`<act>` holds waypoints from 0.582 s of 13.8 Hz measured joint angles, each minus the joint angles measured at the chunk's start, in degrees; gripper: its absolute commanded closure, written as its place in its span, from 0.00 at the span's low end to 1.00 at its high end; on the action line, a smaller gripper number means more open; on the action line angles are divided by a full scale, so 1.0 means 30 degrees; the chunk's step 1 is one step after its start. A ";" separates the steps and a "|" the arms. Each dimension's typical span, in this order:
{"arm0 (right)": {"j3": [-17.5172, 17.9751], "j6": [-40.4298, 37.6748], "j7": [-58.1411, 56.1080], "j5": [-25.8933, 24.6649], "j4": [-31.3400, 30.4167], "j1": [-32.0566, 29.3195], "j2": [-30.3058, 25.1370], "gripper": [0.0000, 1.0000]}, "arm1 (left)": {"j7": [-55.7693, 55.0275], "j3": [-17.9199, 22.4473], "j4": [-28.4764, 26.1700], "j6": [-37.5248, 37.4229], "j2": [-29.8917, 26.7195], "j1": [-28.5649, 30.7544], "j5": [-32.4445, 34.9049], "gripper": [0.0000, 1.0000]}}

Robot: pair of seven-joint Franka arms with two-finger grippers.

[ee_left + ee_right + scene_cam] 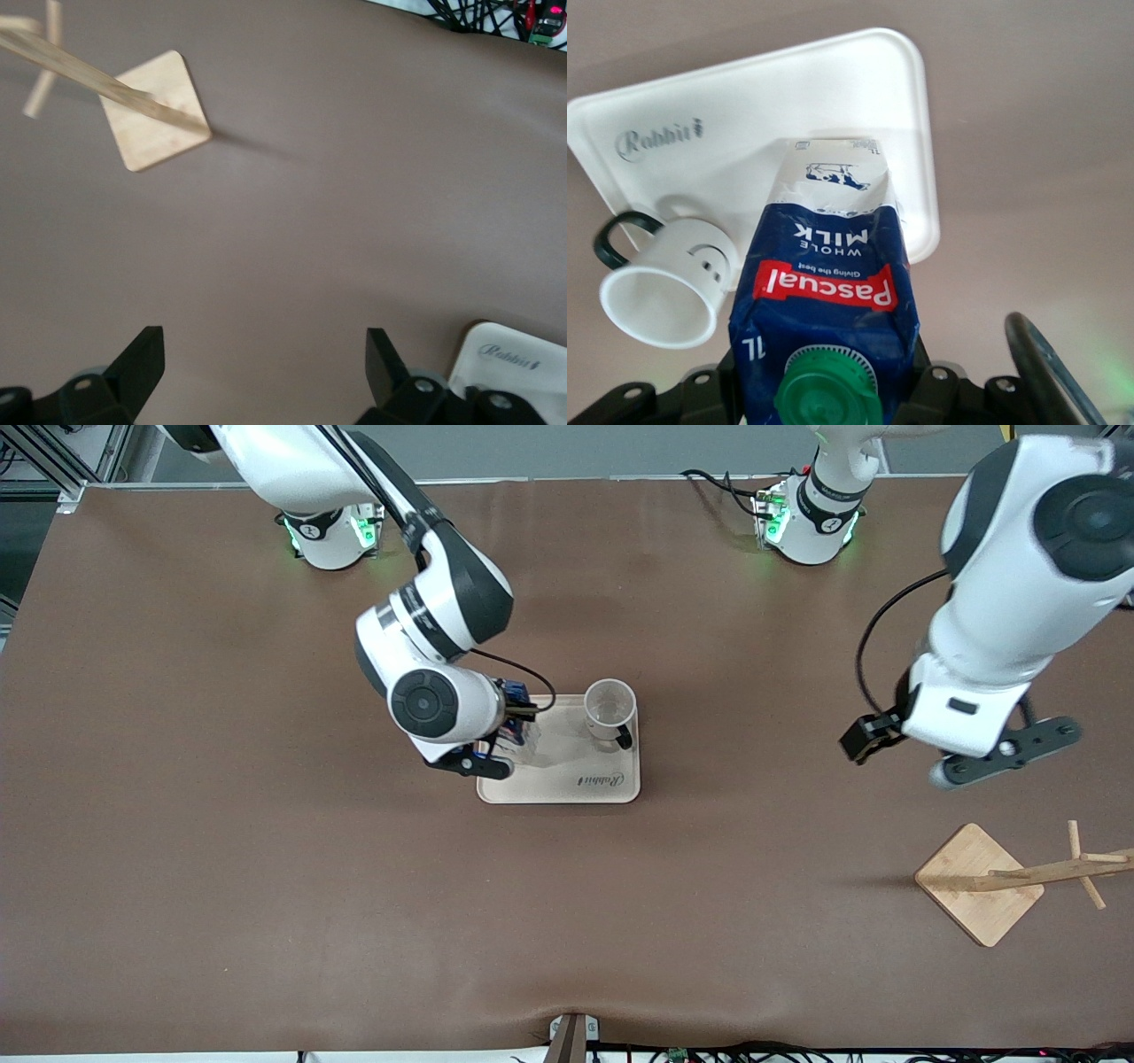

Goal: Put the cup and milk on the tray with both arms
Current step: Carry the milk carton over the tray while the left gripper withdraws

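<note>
The cream tray (pixel 567 784) lies mid-table. The white cup (pixel 609 710) stands on the corner of the tray toward the left arm's end, with its black handle toward the front camera. My right gripper (pixel 507 737) is shut on the dark blue milk carton (pixel 824 283) just under its green cap (pixel 828 390). It holds the carton upright over the tray's end toward the right arm, beside the cup (pixel 669 292). Whether the carton's base touches the tray (pixel 744 115) I cannot tell. My left gripper (pixel 1008 751) hangs open and holds nothing, over bare table toward the left arm's end.
A wooden stand with a square base (pixel 979 881) and a pegged post lies near the left arm's end, nearer the front camera than the left gripper. The left wrist view shows it (pixel 155 111) and a corner of the tray (pixel 518 354). Cables run along the table's front edge.
</note>
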 measured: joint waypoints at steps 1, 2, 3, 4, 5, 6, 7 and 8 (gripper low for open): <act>-0.0002 0.0075 0.0000 0.0014 0.0131 0.0128 0.0286 0.88 | 0.0991 -0.0001 -0.0001 -0.0387 -0.0428 0.0457 -0.0018 0.00; -0.0002 0.0074 0.0000 0.0016 0.0188 0.0235 0.0442 0.88 | 0.1838 -0.0002 -0.0003 -0.0833 -0.0829 0.0806 -0.0034 0.00; -0.0005 0.0065 0.0000 0.0016 0.0196 0.0315 0.0513 0.88 | 0.2445 -0.0011 -0.0011 -0.1279 -0.1189 0.1029 -0.0063 0.00; -0.0012 0.0018 0.0000 0.0016 0.0233 0.0344 0.0509 0.85 | 0.2860 -0.0023 -0.0019 -0.1591 -0.1481 0.1159 -0.0174 0.00; -0.0016 -0.0022 -0.0001 0.0016 0.0266 0.0347 0.0512 0.85 | 0.3226 -0.0024 -0.0041 -0.1814 -0.1751 0.1262 -0.0455 0.00; -0.0027 -0.0037 -0.0002 0.0016 0.0267 0.0347 0.0512 0.85 | 0.3663 -0.0017 -0.0079 -0.2061 -0.1974 0.1336 -0.0796 0.00; -0.0048 -0.0103 -0.0003 0.0016 0.0271 0.0347 0.0512 0.85 | 0.4104 0.0041 -0.0161 -0.2350 -0.2199 0.1353 -0.0983 0.00; -0.0085 -0.0387 -0.0006 0.0016 0.0295 0.0345 0.0512 0.85 | 0.4625 0.0251 -0.0378 -0.2535 -0.2476 0.1284 -0.1056 0.00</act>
